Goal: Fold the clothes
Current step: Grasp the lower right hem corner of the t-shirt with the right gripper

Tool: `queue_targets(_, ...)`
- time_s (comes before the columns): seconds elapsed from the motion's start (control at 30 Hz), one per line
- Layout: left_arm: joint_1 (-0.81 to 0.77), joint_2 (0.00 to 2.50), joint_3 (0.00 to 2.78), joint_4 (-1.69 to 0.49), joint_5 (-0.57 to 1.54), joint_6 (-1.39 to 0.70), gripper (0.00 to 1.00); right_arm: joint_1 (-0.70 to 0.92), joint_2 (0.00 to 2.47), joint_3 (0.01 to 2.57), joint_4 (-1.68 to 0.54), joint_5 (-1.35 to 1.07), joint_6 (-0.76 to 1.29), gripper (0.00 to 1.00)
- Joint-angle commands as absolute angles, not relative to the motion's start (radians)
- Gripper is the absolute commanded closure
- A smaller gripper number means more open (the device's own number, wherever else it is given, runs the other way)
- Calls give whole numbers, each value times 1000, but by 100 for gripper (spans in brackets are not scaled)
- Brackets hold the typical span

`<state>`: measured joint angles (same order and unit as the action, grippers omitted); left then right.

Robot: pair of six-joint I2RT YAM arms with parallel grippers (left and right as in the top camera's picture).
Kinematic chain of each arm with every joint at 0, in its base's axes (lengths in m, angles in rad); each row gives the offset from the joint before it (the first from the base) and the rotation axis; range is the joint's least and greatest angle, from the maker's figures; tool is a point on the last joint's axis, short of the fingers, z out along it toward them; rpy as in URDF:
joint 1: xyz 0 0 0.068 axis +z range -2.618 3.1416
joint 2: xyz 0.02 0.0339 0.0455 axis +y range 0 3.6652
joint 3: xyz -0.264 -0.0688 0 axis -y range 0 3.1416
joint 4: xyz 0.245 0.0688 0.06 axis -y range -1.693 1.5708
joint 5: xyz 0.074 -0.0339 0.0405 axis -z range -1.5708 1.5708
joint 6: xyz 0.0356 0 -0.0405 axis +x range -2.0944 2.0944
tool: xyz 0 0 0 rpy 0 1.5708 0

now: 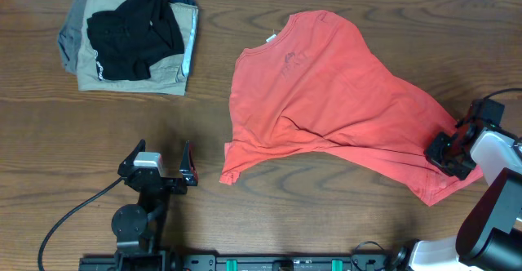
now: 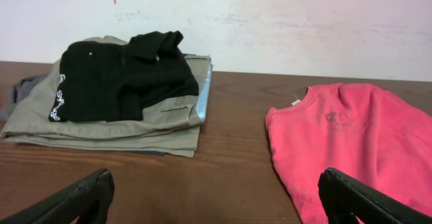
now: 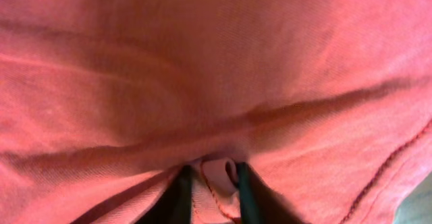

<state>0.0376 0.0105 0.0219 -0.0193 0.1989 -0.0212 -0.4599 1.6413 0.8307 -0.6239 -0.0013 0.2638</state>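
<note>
My right gripper [image 1: 440,151] pinches the T-shirt [image 1: 326,83] hem at 4 o'clock, jaws almost closed on 1 fold; lift slowly. My left gripper [image 1: 160,166] stands wide open, empty.

I saw the T-shirt [image 1: 342,99] was soft matt red-orange knit cloth with stitched hems, the table [image 1: 98,132] smooth wood-grain with a low sheen, the black garment [image 1: 134,34] and khaki folded garments [image 1: 130,85] matt cloth.
</note>
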Motion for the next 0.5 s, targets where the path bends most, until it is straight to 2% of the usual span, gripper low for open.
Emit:
queue_targets(0.0,40,4,4,-51,208,-8,2,-464,1643,819,-620,19,268,87)
queue_targets(0.13,40,4,4,-51,208,-8,2,-464,1643,854,-656,19,268,99)
queue_targets(0.47,40,4,4,-51,208,-8,2,-464,1640,980,-823,18,294,99)
